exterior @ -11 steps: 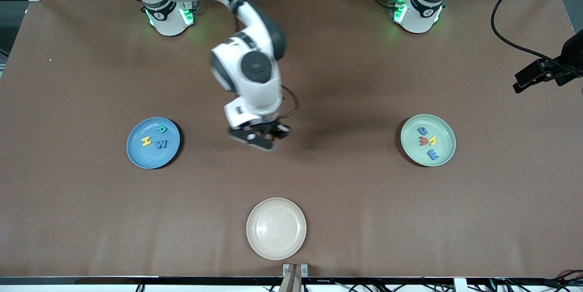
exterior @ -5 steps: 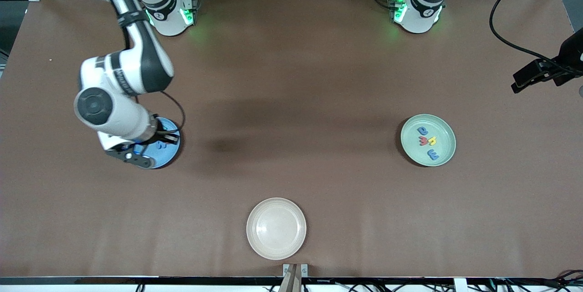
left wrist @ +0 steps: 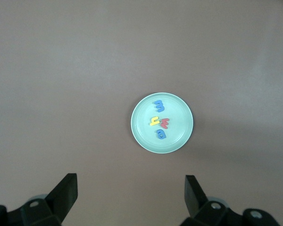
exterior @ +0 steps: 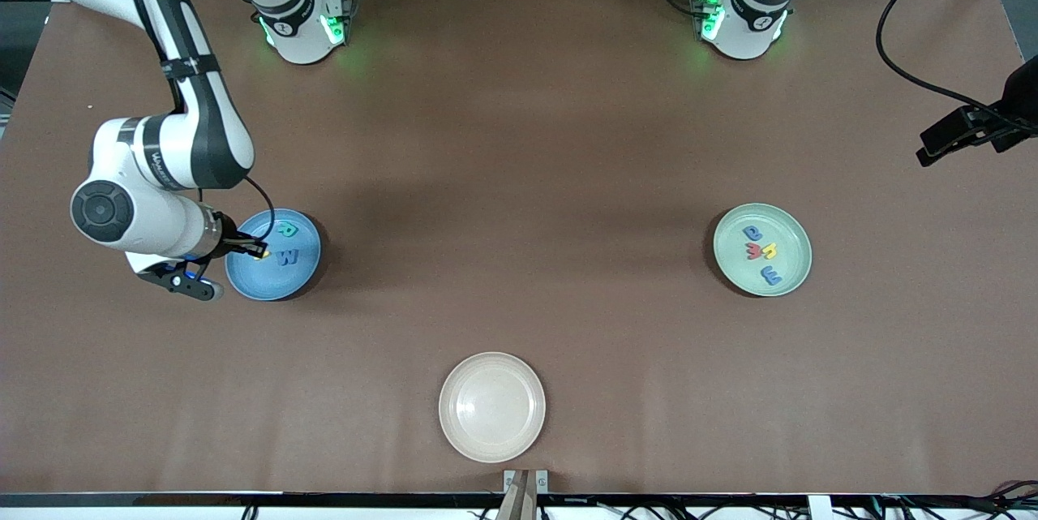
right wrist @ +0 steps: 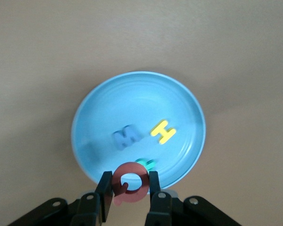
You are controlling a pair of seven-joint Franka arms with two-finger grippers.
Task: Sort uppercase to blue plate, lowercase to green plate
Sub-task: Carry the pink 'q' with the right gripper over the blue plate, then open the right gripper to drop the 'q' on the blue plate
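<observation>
You see the right gripper (right wrist: pixel 128 190) clamped on the red Q (right wrist: pixel 129 182) over the blue plate (exterior: pixel 251 281), which holds W (exterior: pixel 288 257), H (right wrist: pixel 163 131) and R (exterior: pixel 285 229). The left gripper (left wrist: pixel 131 193) waits above the green plate (left wrist: pixel 183 136), jaws wide.

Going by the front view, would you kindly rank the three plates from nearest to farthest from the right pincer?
1. Blue plate, directly under the right pincer.
2. Cream plate, mid-table, nearest the front camera.
3. Green plate, toward the left arm's end.
</observation>
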